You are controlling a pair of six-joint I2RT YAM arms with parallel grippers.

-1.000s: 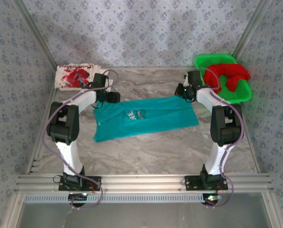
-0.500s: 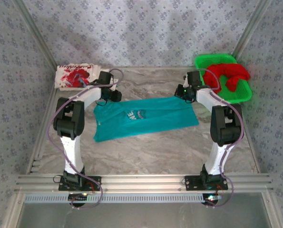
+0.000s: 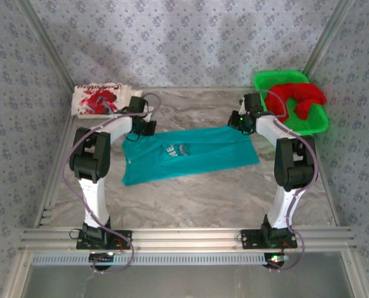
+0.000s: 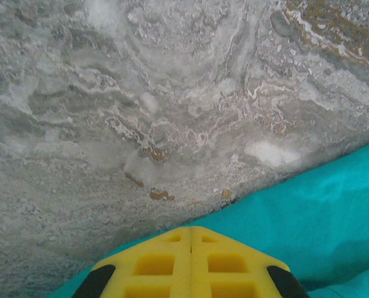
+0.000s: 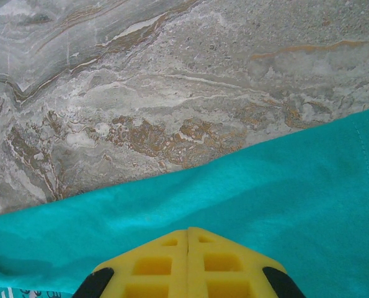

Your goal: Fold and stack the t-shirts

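The teal t-shirt (image 3: 190, 154) lies spread flat mid-table, small white lettering facing up. My left gripper (image 3: 146, 128) is down at its far left corner. In the left wrist view the yellow fingers (image 4: 153, 264) are pressed together, tips (image 4: 191, 228) at the teal cloth's (image 4: 320, 223) edge. My right gripper (image 3: 237, 121) is at the far right corner, also shut (image 5: 188, 230), with teal cloth (image 5: 283, 186) rising in a ridge towards its tips. The white t-shirt with red print (image 3: 97, 99) lies folded at the back left. The red t-shirt (image 3: 299, 96) is heaped in the basket.
A green plastic basket (image 3: 317, 124) stands at the back right, close to the right arm. Metal frame rails (image 3: 184, 236) run along the near edge and the sides. Bare marble tabletop (image 3: 196, 192) lies in front of the teal shirt.
The left gripper has come down a little to the teal shirt's far left corner and shut there. The right arm has stayed still.
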